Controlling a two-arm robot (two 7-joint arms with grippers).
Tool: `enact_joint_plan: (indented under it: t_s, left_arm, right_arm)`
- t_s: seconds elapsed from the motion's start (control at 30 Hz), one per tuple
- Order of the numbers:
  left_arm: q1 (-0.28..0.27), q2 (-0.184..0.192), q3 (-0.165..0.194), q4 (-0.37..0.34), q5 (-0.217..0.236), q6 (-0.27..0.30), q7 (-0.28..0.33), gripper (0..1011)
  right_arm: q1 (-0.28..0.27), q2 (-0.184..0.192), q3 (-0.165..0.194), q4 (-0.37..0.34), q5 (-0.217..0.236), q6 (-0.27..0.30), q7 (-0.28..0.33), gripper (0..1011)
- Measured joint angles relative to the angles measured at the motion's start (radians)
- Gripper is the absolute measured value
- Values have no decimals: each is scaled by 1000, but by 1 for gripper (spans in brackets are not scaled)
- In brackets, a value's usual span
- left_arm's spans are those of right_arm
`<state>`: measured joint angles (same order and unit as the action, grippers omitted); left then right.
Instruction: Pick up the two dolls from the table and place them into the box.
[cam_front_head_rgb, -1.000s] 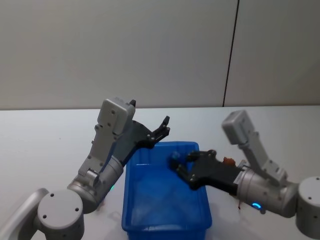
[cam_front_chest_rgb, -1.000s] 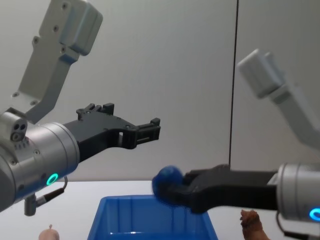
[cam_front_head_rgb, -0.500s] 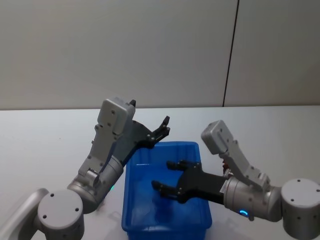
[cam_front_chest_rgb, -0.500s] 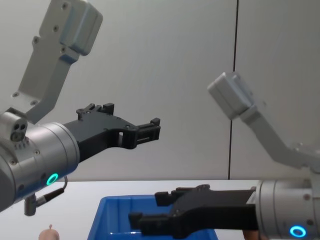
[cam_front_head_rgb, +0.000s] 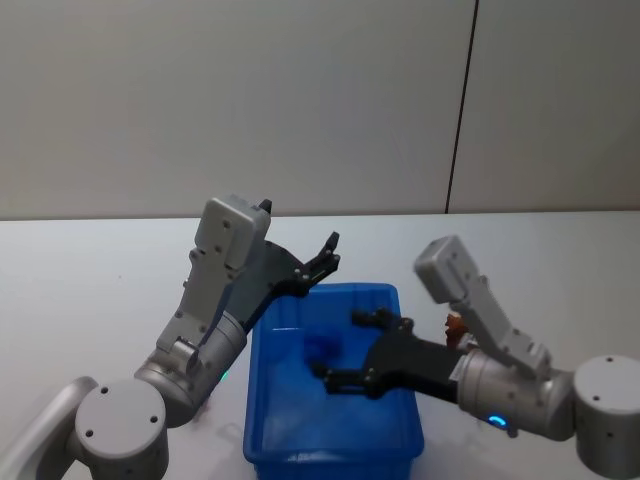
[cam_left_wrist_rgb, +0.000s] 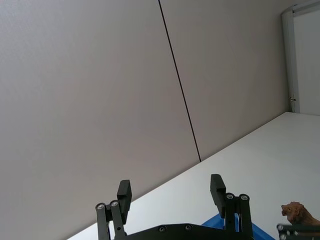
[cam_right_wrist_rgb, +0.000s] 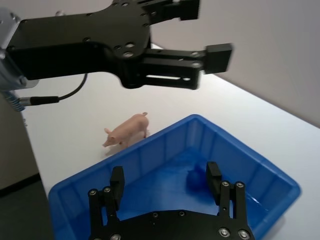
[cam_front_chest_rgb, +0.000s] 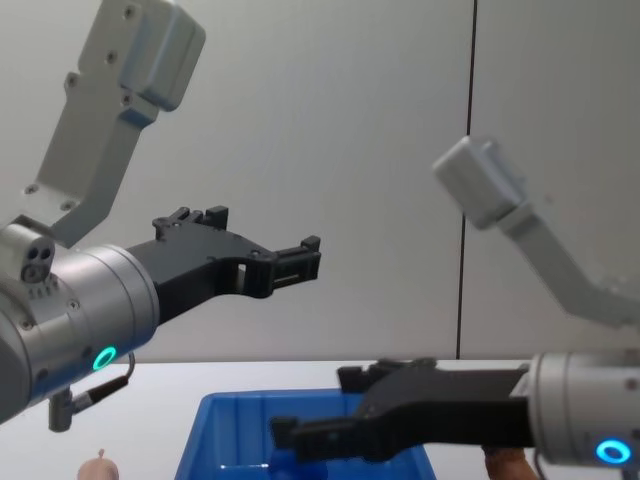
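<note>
The blue box (cam_front_head_rgb: 330, 455) stands on the white table (cam_front_head_rgb: 90, 290) in front of me. My right gripper (cam_front_head_rgb: 352, 350) hovers open above its inside, with nothing between its fingers (cam_right_wrist_rgb: 214, 176). A small dark-blue lump (cam_right_wrist_rgb: 195, 177) lies on the box floor. The pale pink doll (cam_right_wrist_rgb: 127, 130), pig-shaped, stands on the table beside the box's left wall (cam_right_wrist_rgb: 150, 155). The reddish-brown doll (cam_front_head_rgb: 455, 324) stands right of the box, partly hidden behind my right arm. My left gripper (cam_front_head_rgb: 326, 256) is held open in the air over the box's far left corner.
A plain grey wall with a dark vertical seam (cam_front_head_rgb: 460, 120) backs the table. The left arm's grey body (cam_front_head_rgb: 215, 300) slants beside the box's left side. Bare tabletop stretches to the far left and far right.
A second ago my right gripper was shut on the dark-blue lump above the box. It has opened, the lump now lies inside, and the gripper has shifted slightly. The left arm has not moved.
</note>
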<state>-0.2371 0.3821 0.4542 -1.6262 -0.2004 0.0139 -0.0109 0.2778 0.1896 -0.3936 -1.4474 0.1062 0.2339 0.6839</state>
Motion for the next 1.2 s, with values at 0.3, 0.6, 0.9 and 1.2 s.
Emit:
enact_joint_plan:
  t_s: [0.3,0.6,0.9,1.2]
  left_arm:
    - [0,0,0,0,0,0,0,1001]
    - [0,0,0,0,0,0,0,1001]
    - [0,0,0,0,0,0,0,1001]
    - [0,0,0,0,0,0,0,1001]
  right_arm:
    - [-34,47,37,-60,45,-5,-78,1001]
    - [-89,103,76,-129,95,0,-184,1001]
    - [-160,162,116,-198,143,15,-308,1001]
    - [-224,206,147,-247,182,46,-433,1001]
